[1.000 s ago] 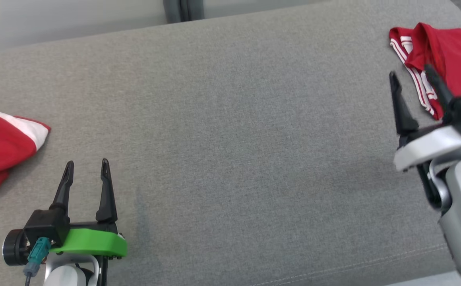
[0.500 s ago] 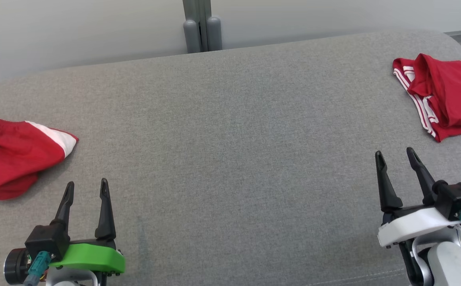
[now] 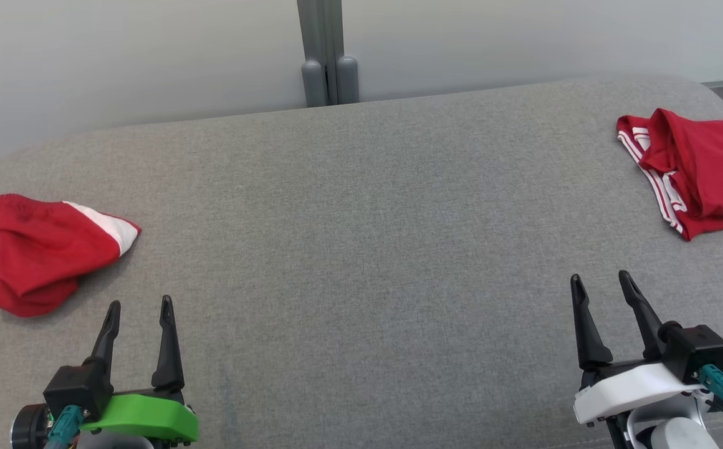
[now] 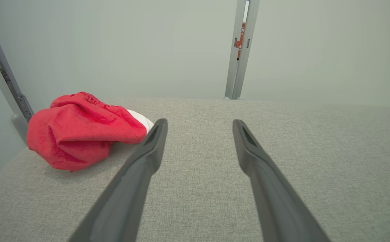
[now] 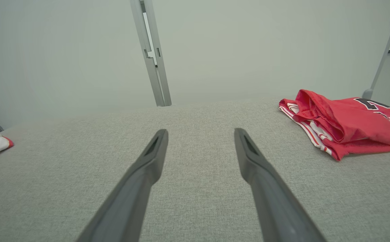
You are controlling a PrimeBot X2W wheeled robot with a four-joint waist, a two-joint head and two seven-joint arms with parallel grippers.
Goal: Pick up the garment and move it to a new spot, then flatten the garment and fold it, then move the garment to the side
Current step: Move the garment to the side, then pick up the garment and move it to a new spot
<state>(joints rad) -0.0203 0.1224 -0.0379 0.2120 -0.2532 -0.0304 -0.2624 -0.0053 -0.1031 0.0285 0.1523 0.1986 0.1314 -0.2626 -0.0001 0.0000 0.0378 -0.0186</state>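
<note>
Hanging over the near edge of the grey cushioned surface [image 3: 361, 206], the left gripper [image 3: 139, 302] and the right gripper [image 3: 600, 276] are both standing with fingers spread and nothing between them. The left one is sitting by the near-left corner and the right one by the near-right corner.

A crumpled red garment [image 3: 31, 262] with a white panel is lying bunched at the left edge, just beyond the left gripper and to its outside. In the left wrist view it is sitting to the left of the fingers, not between them. A folded red jersey [image 3: 704, 168] with white striped trim is lying at the far-right corner, well apart from the right gripper, and is looking already folded and set aside.

Judging from that, the pick-up step is the one coming into hand, with the crumpled piece as the likely target, though which garment is meant cannot be told for sure. The next move is calling for the left arm to swing toward the left edge, lower its spread fingers onto a raised fold of the heap, and pinch enough cloth to lift it. The wide middle of the surface is offering room for spreading it flat.
</note>
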